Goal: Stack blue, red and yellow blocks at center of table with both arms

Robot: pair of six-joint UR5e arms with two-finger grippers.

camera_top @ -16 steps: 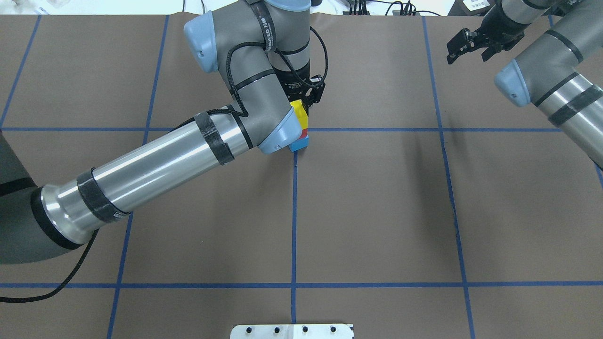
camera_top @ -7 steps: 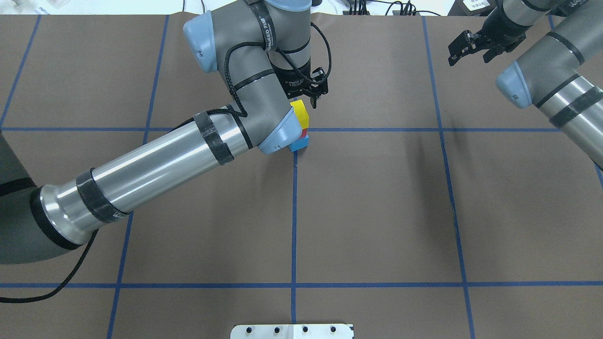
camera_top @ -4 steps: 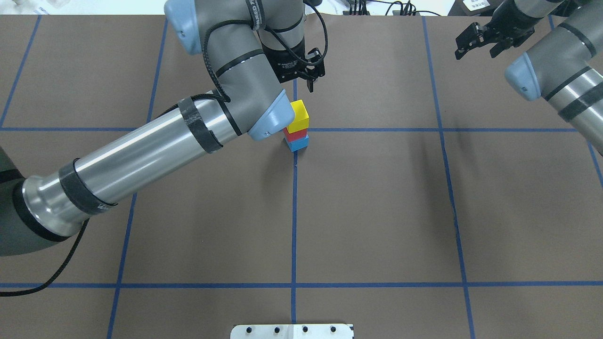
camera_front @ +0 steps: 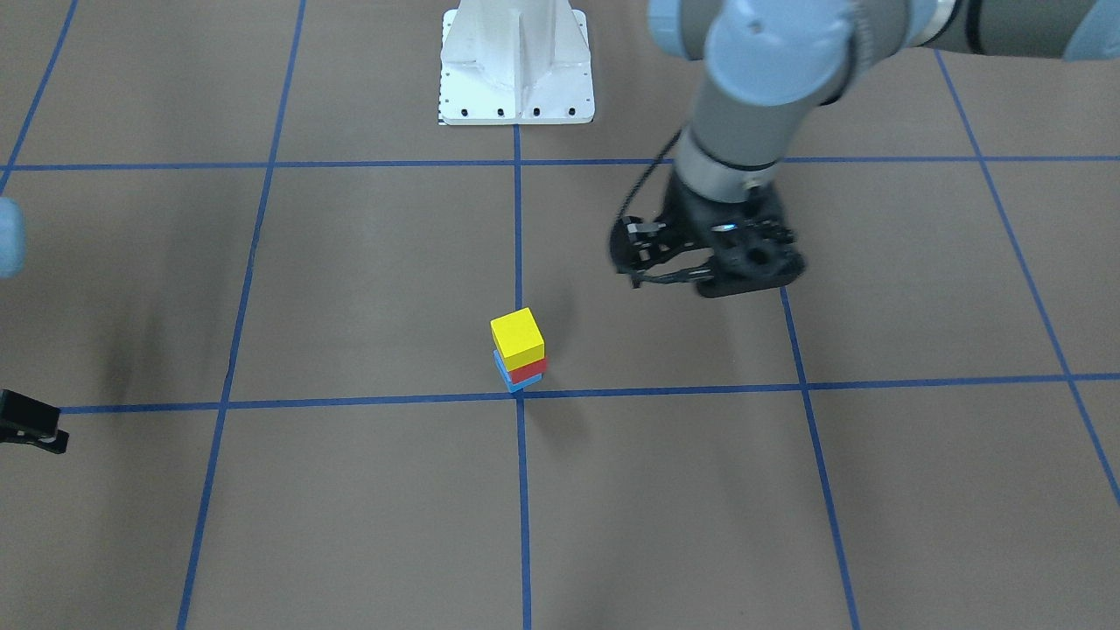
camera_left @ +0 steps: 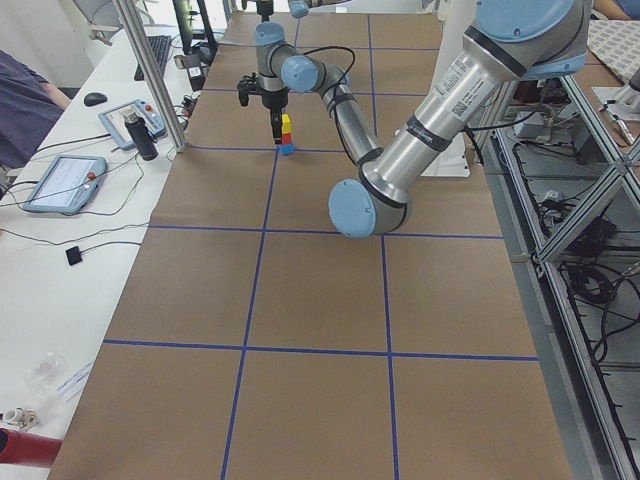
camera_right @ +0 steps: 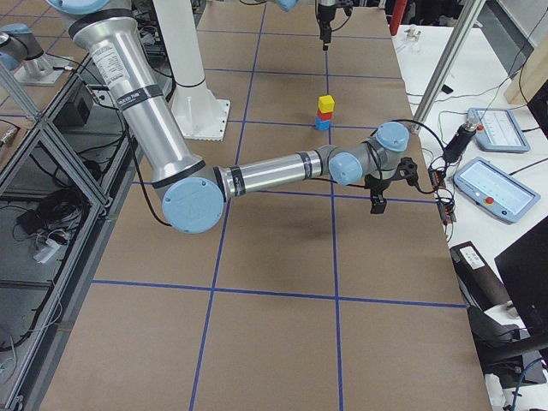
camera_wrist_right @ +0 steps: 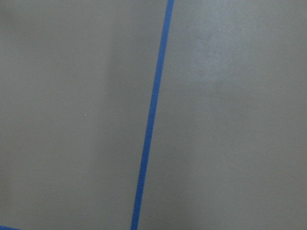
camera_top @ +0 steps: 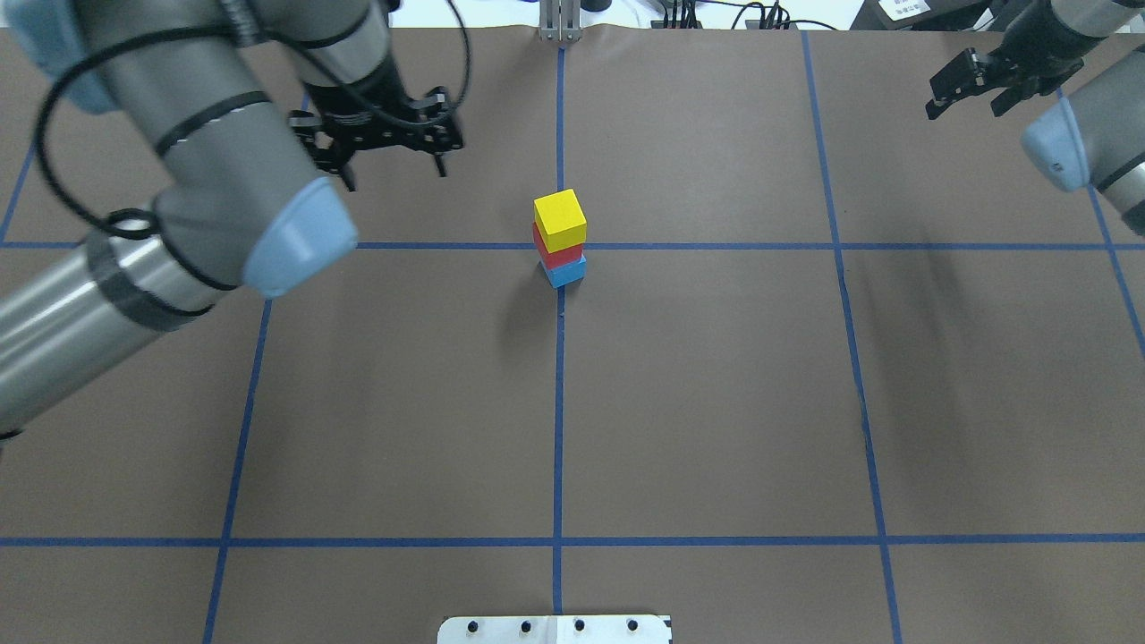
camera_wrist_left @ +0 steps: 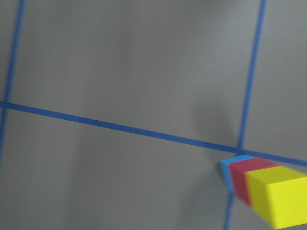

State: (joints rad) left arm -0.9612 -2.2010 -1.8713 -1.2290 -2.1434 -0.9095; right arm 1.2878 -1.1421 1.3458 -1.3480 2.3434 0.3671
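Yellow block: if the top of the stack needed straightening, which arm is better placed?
Left, likely. The left claw hangs open and nearer the yellow block; the right claw is much farther away, toward the robot's right.

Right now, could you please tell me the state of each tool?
Left tool: open, holding nothing.
Right tool: open, holding nothing.
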